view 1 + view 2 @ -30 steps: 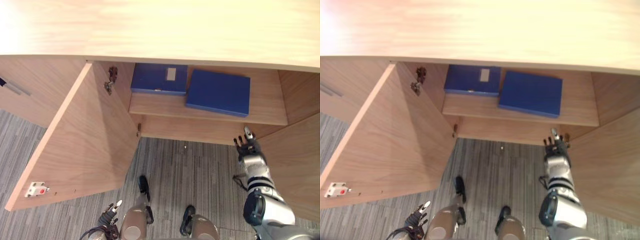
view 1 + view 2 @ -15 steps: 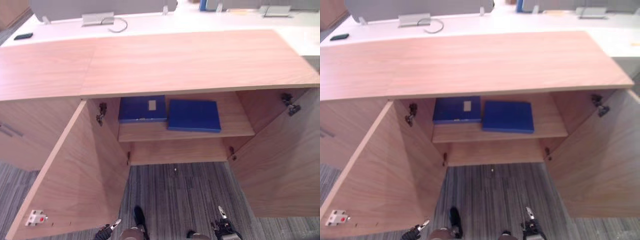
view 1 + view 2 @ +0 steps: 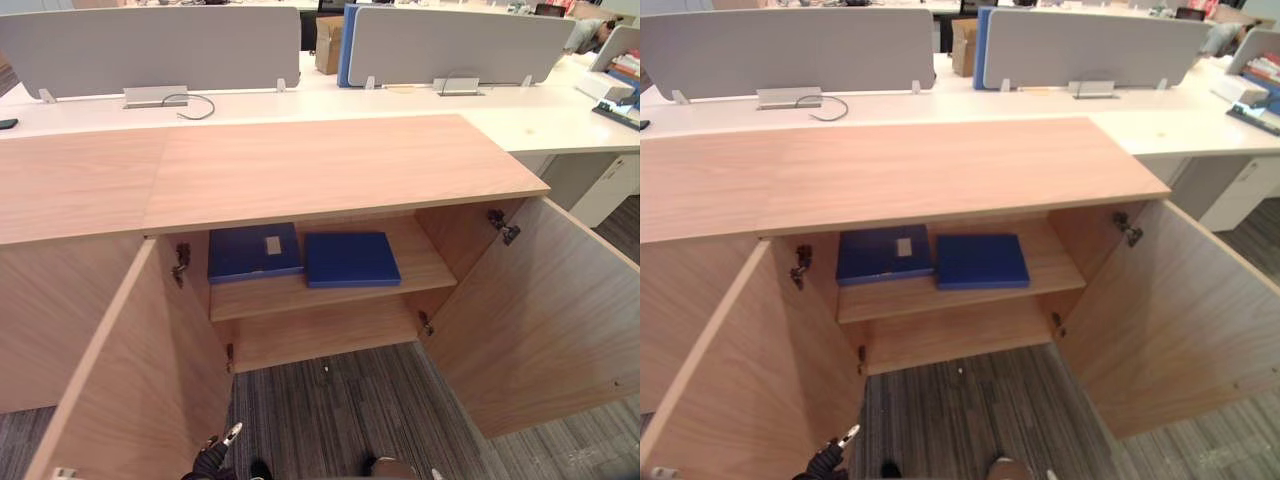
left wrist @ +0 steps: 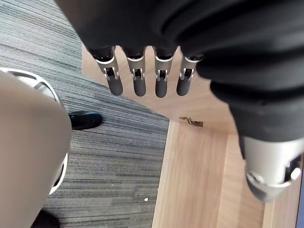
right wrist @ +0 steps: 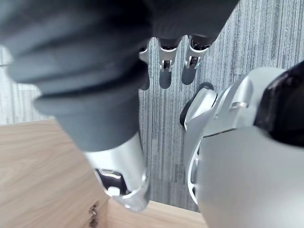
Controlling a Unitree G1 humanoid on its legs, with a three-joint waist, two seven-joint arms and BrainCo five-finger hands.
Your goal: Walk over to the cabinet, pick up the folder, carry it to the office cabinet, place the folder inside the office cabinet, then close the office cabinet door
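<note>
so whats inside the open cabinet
A blue folder with a pale label and a plain blue folder lie flat side by side on the shelf. The cabinet top hides the shelf's back.

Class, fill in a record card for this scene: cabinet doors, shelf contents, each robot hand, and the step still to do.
doors: left door and right door both stand open
shelf contents: labelled blue folder and plain blue folder, flat, side by side on the shelf
left hand: fingers straight, holding nothing
right hand: fingers straight, holding nothing
step to do: doors not yet closed
</note>
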